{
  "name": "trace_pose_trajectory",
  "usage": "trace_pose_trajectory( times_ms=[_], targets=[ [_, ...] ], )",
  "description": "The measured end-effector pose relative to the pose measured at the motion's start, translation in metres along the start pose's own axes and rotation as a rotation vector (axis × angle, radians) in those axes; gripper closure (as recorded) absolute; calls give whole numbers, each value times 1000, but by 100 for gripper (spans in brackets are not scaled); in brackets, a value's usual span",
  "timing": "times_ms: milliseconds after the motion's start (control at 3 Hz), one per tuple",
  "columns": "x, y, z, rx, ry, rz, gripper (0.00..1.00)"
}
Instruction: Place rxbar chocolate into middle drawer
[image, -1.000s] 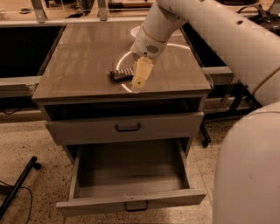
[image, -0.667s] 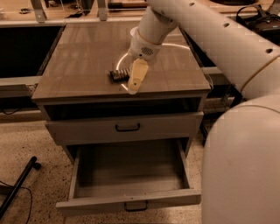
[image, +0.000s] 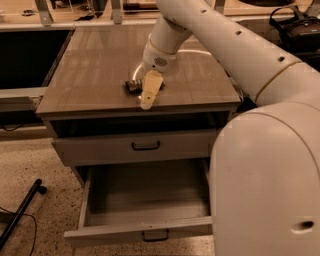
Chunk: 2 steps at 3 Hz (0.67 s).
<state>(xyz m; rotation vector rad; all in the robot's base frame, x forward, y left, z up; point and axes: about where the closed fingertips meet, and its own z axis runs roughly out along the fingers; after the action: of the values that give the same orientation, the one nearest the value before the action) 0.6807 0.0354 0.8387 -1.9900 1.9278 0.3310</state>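
Print on the chocolate bar is too small to read; only a dark brown-black wrapper shows. The bar lies flat on the bench, near the middle of its front half and a little back from the front edge. Its long axis seems to run roughly left to right, about parallel to that edge. Only the left end is in plain sight, because the rest is covered from above.

The end effector hangs right over the bar. Its cream-coloured tip slants down and forward toward the front edge of the bench, just to the right of the bar's visible end. It is open and not gripping the bar; whether it touches the wrapper cannot be told. The white arm comes in from the upper right, and the robot's broad white body fills the lower right.

Behind the arm, a pale ring of reflected light shows as a thin arc on the bench, mostly hidden.

Under the bench top is a dark open slot. Below that is a shut drawer front with a small dark bar handle.

The middle drawer beneath is pulled well out toward the camera. Its grey-tan floor shows, and its own handle is on the low front panel.

A black pole lies on the speckled floor at the lower left.
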Motion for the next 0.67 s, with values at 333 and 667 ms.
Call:
trace_pose_trajectory(
  times_ms=[333, 667],
  targets=[
    [1, -1, 10, -23, 5, 7, 16],
    [4, -2, 16, -44, 11, 9, 47]
  ],
)
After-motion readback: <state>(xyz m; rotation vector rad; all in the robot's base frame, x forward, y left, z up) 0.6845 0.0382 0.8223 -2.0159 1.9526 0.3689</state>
